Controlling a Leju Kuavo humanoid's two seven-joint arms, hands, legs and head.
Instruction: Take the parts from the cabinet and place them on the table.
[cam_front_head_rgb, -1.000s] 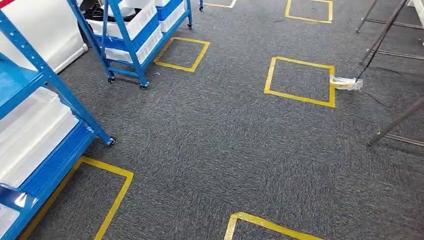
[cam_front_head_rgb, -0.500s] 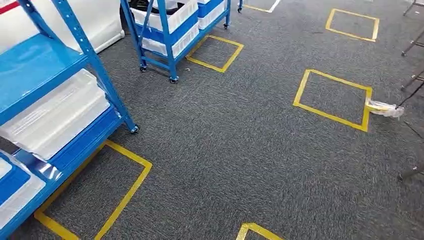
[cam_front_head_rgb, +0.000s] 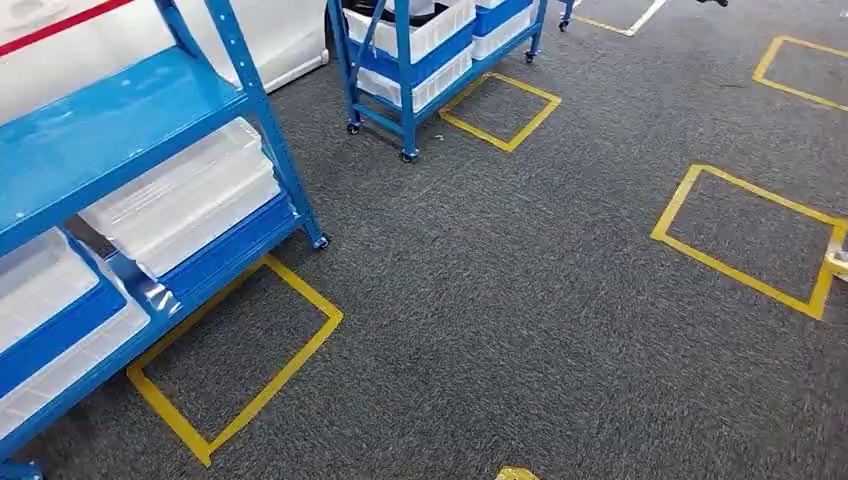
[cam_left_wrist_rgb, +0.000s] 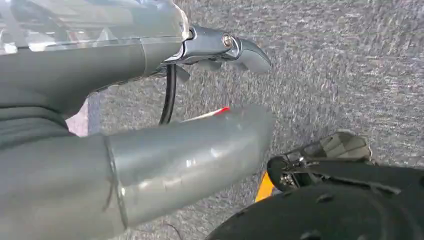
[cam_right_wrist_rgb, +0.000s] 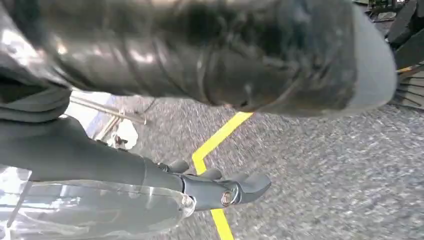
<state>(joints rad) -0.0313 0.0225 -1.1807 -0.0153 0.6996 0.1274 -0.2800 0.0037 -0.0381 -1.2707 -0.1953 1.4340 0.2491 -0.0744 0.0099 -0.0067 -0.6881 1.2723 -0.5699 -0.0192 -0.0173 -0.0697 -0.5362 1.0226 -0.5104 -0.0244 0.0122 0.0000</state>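
My left hand (cam_left_wrist_rgb: 165, 150) hangs over the carpet (cam_left_wrist_rgb: 350, 65), thumb and fingers apart with nothing between them. My right hand (cam_right_wrist_rgb: 220, 185) hangs the same way over a yellow tape line (cam_right_wrist_rgb: 220, 135), fingers apart and empty. Ahead on my left stands the blue cabinet (cam_front_head_rgb: 120, 130), with clear plastic bins (cam_front_head_rgb: 185, 195) on its lower shelves; I cannot tell what parts lie inside. A second blue rack (cam_front_head_rgb: 420, 50) stands farther off, beside a yellow tape square (cam_front_head_rgb: 500, 110) on the carpet.

Bright even indoor light, glare on blue shelf (cam_front_head_rgb: 100, 120), soft shadows, wrist views blurred close-up
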